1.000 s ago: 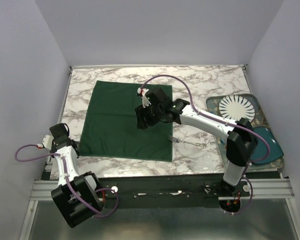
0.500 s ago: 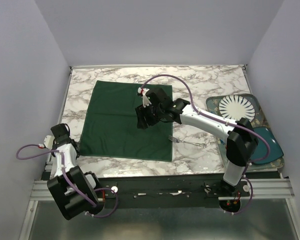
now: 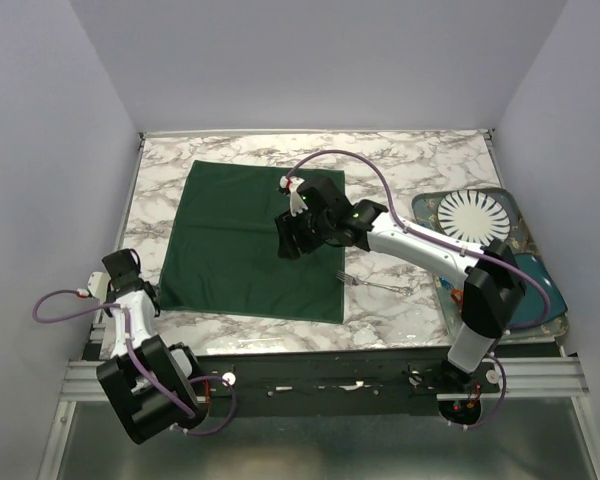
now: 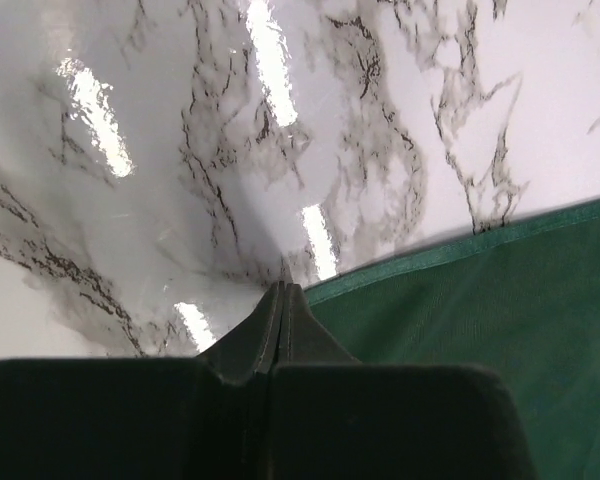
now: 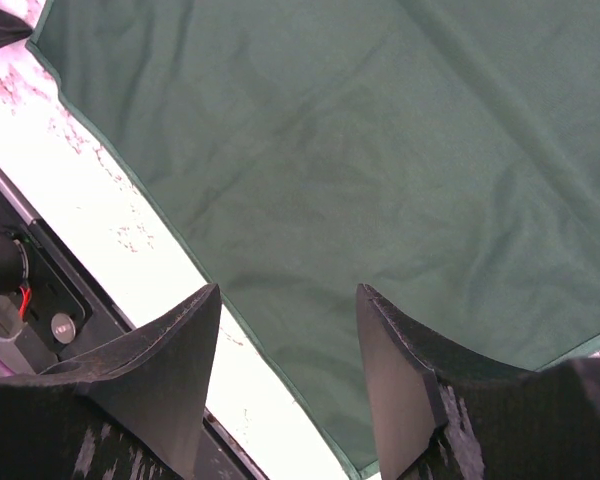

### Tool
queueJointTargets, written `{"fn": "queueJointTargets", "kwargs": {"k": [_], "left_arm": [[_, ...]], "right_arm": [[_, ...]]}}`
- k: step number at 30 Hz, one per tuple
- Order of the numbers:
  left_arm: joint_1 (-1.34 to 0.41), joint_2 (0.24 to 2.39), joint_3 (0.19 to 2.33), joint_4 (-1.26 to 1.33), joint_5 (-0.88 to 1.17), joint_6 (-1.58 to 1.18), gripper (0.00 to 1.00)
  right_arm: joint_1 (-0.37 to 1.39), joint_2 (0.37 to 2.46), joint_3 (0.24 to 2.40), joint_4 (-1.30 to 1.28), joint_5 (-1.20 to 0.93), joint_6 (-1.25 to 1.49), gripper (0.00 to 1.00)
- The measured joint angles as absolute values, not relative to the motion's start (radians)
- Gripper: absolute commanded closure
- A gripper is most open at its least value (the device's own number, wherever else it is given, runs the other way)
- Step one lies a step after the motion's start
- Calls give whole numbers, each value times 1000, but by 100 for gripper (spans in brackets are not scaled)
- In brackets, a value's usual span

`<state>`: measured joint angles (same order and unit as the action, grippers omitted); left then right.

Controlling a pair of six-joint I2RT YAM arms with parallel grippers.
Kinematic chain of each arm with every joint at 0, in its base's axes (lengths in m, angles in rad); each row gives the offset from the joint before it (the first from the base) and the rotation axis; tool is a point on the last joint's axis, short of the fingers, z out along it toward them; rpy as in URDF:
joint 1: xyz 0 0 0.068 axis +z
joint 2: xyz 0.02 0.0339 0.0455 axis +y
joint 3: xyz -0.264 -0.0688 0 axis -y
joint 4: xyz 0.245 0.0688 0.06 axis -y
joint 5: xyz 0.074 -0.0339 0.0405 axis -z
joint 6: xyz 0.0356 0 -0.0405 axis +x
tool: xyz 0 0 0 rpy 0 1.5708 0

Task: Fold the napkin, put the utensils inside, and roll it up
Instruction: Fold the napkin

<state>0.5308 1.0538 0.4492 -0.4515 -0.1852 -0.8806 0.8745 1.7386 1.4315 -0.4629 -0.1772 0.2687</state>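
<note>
Top external view: beginning to fold napkin [image 3: 250,240], fork [image 3: 375,284] at its four o'clock. Pressing left gripper [image 4: 282,300] jaws together at seven o'clock corner, holding right gripper [image 3: 290,243] jaws spread above; likely lifting corner across next.

Lab test booth [image 3: 40,150], marble tabletop [image 3: 410,160]

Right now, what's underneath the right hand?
The green napkin, spread out on the marble table. The right hand hangs open above it. Whatever lies beneath the cloth is covered and cannot be seen.
</note>
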Motion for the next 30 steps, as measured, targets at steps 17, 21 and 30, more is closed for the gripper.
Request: {"fn": "queueJointTargets", "kwargs": {"k": [17,21,30], "left_arm": [[456,1027,488,-550,-192,-886,56],[436,1068,493,-565,-211,-880,48],[432,1075,501,-576,-267,-876,48]], "right_arm": [[870,1763,1441,-456,-214,269,36],[870,1773,1445,-456,-222,273,36],[867,1773,1439,-442,-222,272,36]]}}
